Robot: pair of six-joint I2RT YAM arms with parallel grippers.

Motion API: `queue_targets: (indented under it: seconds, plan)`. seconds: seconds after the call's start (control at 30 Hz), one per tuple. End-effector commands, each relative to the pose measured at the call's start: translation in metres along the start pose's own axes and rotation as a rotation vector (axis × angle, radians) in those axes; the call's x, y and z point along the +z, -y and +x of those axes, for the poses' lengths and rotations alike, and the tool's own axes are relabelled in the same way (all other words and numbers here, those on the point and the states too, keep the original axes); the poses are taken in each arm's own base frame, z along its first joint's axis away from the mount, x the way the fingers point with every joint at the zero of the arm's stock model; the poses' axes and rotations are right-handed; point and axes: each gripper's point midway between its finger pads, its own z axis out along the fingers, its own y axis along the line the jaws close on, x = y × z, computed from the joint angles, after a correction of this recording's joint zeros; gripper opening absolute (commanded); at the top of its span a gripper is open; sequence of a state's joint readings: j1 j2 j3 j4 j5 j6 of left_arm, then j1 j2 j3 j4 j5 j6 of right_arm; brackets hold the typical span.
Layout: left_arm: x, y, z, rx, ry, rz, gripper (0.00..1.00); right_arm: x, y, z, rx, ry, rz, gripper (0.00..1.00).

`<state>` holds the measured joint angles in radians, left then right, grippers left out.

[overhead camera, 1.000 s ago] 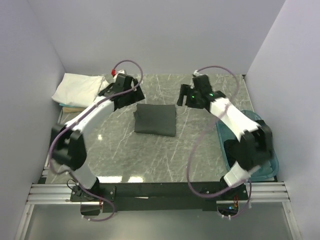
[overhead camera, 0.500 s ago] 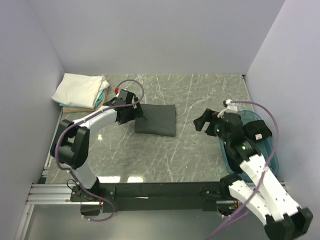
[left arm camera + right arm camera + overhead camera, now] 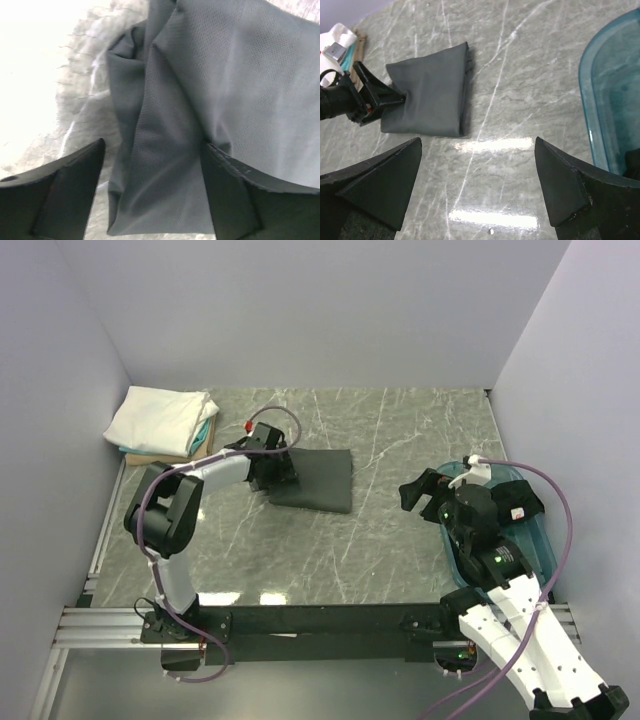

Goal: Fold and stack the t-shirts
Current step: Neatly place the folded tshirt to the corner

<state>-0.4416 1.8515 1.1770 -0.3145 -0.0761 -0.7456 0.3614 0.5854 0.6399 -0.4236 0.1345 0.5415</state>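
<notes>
A dark charcoal-grey t-shirt lies folded into a rectangle on the marble table. My left gripper is at its left edge, open. In the left wrist view the left gripper has its jaws apart on either side of a bunched fold of the grey t-shirt, not closed on it. My right gripper is open and empty, right of the tee beside the bin. In the right wrist view the right gripper hovers over bare table, with the grey t-shirt ahead. A folded white t-shirt tops a pile at the back left, a teal one under it.
A teal plastic bin stands at the right edge, partly under my right arm; its rim shows in the right wrist view, with something dark inside. Walls close in the table on the left, back and right.
My left gripper came down to the grey tee's left edge. My right arm swung from behind the tee to the right, beside the bin.
</notes>
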Motion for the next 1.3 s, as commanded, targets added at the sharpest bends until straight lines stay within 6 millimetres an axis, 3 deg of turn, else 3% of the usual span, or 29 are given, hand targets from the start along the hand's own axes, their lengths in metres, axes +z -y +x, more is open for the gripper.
queue_targets:
  seconds: [0.0, 0.23, 0.3, 0.37, 0.47, 0.57, 0.87, 1.0, 1.07, 1.1, 1.27]
  plan:
    - [0.011, 0.009, 0.016, 0.042, -0.031, -0.016, 0.81, -0.001, 0.008, -0.006, -0.012, 0.034, 0.04, 1.0]
    - [0.019, 0.006, 0.025, 0.1, -0.023, -0.126, 0.52, 0.001, 0.015, -0.003, -0.029, 0.035, 0.066, 1.0]
    - [0.017, 0.003, 0.02, 0.118, -0.001, -0.173, 0.38, 0.001, 0.017, -0.002, -0.038, 0.034, 0.073, 1.0]
    - [0.016, 0.001, 0.012, 0.13, 0.031, -0.209, 0.16, 0.002, 0.019, -0.004, -0.048, 0.043, 0.083, 1.0]
    - [0.013, -0.006, 0.001, 0.153, 0.058, -0.271, 0.01, 0.002, 0.021, -0.005, -0.061, 0.052, 0.09, 1.0]
    - [0.005, -0.018, -0.017, 0.195, 0.116, -0.365, 0.01, 0.002, 0.025, -0.006, -0.07, 0.061, 0.103, 1.0]
    - [-0.046, -0.04, -0.106, 0.449, 0.419, -0.55, 0.01, 0.006, 0.028, -0.001, -0.078, 0.06, 0.11, 1.0]
    - [-0.065, -0.063, -0.143, 0.498, 0.462, -0.603, 0.01, 0.008, 0.03, 0.001, -0.077, 0.052, 0.115, 1.0]
    - [-0.068, -0.073, -0.151, 0.58, 0.452, -0.624, 0.01, 0.008, 0.029, 0.001, -0.077, 0.054, 0.114, 1.0]
    - [-0.074, -0.076, -0.165, 0.587, 0.49, -0.633, 0.01, 0.009, 0.03, 0.003, -0.078, 0.05, 0.115, 1.0]
    - [-0.085, -0.084, -0.201, 0.71, 0.484, -0.674, 0.01, 0.012, 0.033, 0.007, -0.079, 0.038, 0.131, 1.0]
